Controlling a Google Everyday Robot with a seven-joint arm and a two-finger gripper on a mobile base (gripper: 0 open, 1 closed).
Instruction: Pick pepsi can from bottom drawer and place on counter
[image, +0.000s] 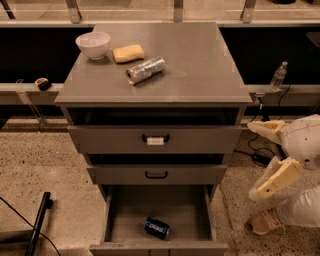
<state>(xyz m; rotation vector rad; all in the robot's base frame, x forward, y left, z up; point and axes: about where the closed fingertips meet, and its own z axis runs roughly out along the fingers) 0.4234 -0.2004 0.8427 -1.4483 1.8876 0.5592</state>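
The speckled stone floor (45, 160) fills the lower part of the view, and on it stands the grey drawer cabinet (80, 140). Its top is the counter (200, 65), a wide flat grey surface with a dull shine; the right half of it is bare.

The bottom drawer (150, 207) is pulled far out toward the camera, so I can see down onto its plain grey floor. The two drawers above it have black handles, and the upper one (155, 138) carries a small white label.

My gripper (252, 160) is to the right of the cabinet, at about the height of the middle drawer, apart from it and touching nothing. My two cream-coloured fingers (275, 177) are spread wide, one above the other, with only air between them.

On the back left corner of the counter stands a white bowl (93, 45). Just beside it, to the right, lies a yellow sponge (128, 53). A silver can (145, 69) lies on its side in front of the sponge, near it.

The pepsi can (157, 227) lies on its side on the drawer floor, near the front wall and about in the middle of the width, alone there.

Behind the cabinet on the right, a small clear bottle (278, 76) stands on a ledge.
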